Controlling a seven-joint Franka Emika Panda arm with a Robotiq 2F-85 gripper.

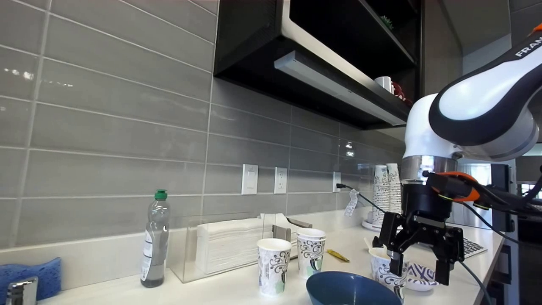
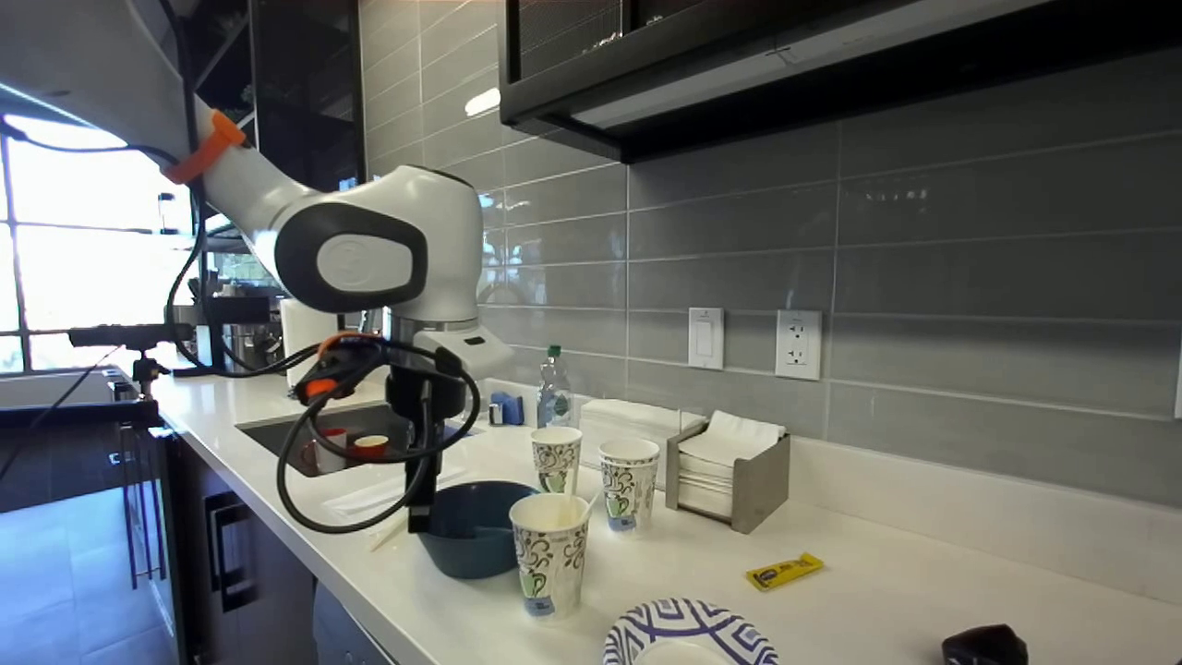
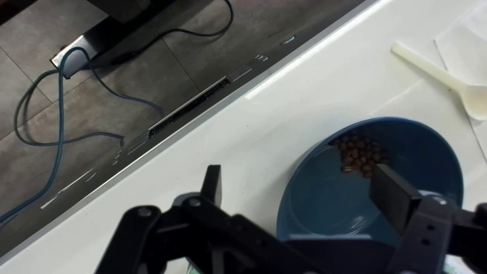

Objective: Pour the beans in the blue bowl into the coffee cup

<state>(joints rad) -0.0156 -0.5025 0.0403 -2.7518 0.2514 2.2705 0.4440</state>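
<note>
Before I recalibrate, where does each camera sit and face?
Exterior view: near the sponge, facing along the tiled wall; arm and end effector right.
Exterior view: near the patterned bowl, facing the sink; arm upper left.
Wrist view: above the counter, facing down; end effector at bottom.
Both exterior views share paper cups; all show the blue bowl.

Reads "FRAN", cut off at edge, on robot arm (image 1: 474,99), higher than napkins (image 1: 233,242). Too small to read on bottle label (image 1: 147,254) near napkins.
</note>
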